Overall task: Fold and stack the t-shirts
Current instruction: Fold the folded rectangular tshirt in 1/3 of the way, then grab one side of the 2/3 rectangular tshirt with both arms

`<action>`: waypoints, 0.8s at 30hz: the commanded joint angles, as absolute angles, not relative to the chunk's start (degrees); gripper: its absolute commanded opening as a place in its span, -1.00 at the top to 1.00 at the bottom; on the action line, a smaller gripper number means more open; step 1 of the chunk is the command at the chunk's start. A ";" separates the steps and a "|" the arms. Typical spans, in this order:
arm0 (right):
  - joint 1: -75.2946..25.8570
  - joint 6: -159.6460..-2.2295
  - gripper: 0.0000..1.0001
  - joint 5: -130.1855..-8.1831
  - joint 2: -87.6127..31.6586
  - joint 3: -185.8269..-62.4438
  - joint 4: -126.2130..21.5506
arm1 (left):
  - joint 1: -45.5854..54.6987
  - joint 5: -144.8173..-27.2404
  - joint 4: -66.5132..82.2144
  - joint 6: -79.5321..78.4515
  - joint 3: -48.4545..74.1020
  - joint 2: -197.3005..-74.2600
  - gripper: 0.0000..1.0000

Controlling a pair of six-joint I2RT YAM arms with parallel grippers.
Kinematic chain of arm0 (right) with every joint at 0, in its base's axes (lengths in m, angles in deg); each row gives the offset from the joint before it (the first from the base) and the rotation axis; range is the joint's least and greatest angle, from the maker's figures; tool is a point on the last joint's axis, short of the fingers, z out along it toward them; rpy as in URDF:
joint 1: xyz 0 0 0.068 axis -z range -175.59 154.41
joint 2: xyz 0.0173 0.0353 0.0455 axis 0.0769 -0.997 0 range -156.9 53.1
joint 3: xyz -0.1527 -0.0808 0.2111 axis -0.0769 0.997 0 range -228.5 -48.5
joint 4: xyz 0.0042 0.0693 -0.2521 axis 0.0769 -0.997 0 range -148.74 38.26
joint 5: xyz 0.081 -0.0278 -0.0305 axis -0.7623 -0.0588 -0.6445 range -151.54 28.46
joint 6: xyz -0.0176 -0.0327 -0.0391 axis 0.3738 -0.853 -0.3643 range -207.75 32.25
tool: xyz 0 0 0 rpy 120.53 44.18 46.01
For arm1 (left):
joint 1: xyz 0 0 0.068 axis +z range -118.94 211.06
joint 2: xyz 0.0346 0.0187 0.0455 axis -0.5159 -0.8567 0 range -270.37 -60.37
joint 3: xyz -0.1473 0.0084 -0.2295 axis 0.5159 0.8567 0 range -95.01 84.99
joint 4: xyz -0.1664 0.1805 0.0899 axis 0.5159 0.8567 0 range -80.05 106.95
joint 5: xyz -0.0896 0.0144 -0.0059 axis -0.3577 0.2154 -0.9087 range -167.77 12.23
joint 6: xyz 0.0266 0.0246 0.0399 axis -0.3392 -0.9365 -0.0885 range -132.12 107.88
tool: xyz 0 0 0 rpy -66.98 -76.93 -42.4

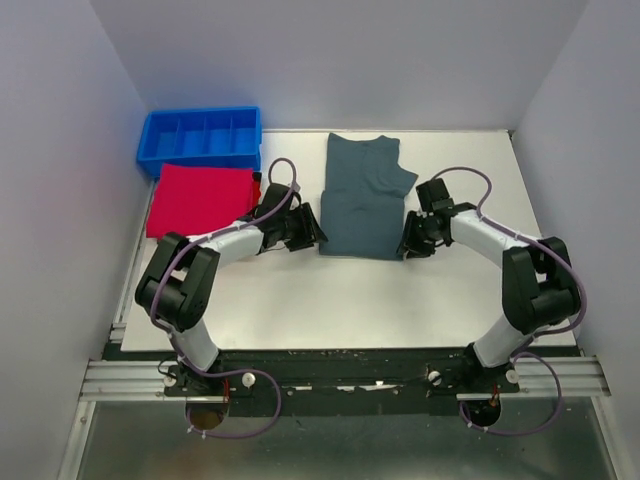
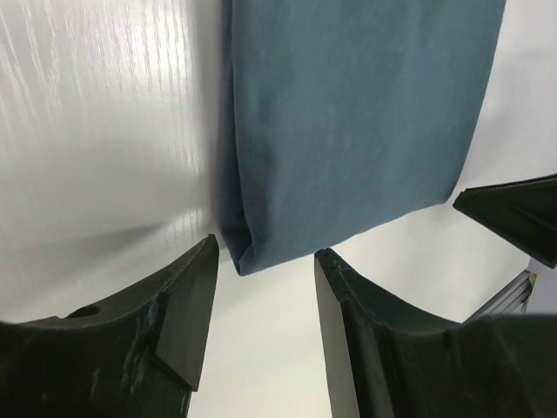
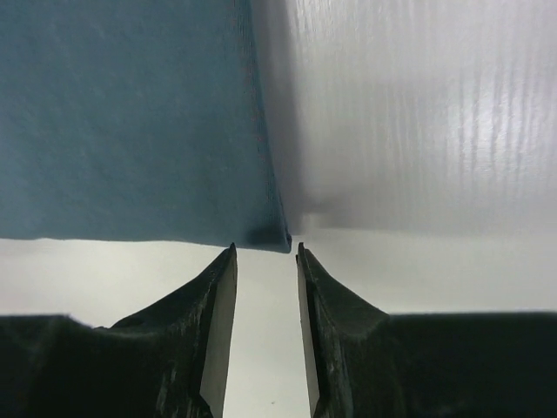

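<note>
Risked pinching only the top layer and dragging open the folded grey-blue t-shirt (image 1: 362,200) right of the blue tray (image 1: 148,150), left gripper (image 2: 265,252) and right gripper (image 3: 265,251) parted, empty, at two of its corners; red t-shirt (image 1: 200,198) just before the tray.

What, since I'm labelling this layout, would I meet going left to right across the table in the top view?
red t-shirt → left gripper → grey-blue t-shirt → right gripper. The blue tray spans the same width as the red t-shirt, so it is left out.
</note>
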State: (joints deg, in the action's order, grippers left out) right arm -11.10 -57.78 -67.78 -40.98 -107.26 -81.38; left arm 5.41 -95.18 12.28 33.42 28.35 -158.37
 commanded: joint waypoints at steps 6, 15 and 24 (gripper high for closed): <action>-11.85 -57.08 0.26 -68.49 -43.92 -103.78 -75.91 | 4.16 -96.75 7.58 32.97 31.47 -159.60 -0.06; -12.11 -57.60 0.76 -68.14 -47.62 -104.84 -75.29 | 3.90 -95.61 8.11 32.26 32.26 -160.92 -0.04; -12.29 -57.43 0.99 -68.05 -45.95 -104.66 -75.73 | 3.55 -98.42 6.62 32.71 31.91 -163.47 0.10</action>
State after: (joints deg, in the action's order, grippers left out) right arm -11.78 -57.21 -68.77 -45.22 -104.90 -75.88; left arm 4.20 -95.83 8.61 33.13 31.54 -161.91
